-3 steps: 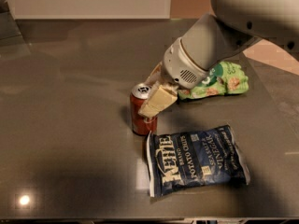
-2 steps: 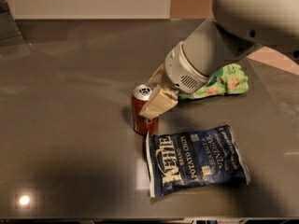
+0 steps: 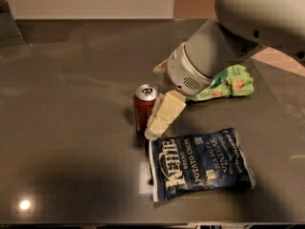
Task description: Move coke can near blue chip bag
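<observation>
Navy foil potato chip bag [image 3: 200, 165], flat, rectangular, crinkled, white lettering; lower centre-right, lying on glossy dark grey desk [image 3: 66, 142]. Red aluminium coke can [image 3: 144, 109], cylindrical, silver top, upright; centre of frame, just beside the bag's upper left corner. Cream plastic pincer [image 3: 161, 119], blocky, against the can's right side; it is open, not gripping. Green crumpled snack bag [image 3: 231, 82], upper right, partly behind smooth white arm [image 3: 209, 56]. Handling: placement looks near enough; back away straight and gently, since the slim can likely tips easily.
</observation>
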{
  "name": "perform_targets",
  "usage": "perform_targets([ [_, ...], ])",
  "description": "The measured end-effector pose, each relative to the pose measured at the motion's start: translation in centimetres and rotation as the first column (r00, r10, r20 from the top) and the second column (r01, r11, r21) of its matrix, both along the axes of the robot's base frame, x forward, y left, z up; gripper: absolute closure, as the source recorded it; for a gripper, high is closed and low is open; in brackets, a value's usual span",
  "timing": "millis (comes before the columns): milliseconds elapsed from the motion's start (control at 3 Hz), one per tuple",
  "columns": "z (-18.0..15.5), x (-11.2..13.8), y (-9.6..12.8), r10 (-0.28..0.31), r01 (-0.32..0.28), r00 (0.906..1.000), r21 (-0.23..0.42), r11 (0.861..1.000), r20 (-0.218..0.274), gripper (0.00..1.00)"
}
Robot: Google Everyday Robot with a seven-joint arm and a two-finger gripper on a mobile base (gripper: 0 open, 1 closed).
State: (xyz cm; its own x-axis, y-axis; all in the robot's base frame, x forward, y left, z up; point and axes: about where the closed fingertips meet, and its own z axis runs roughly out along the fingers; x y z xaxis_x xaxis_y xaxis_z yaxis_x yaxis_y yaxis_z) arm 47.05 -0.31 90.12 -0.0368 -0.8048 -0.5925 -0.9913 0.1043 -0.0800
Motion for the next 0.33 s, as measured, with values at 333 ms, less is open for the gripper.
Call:
perform_targets([
  [333,0.0,0.0,0.0,0.0,0.0,1.0,0.0,1.0,0.0,0.0],
])
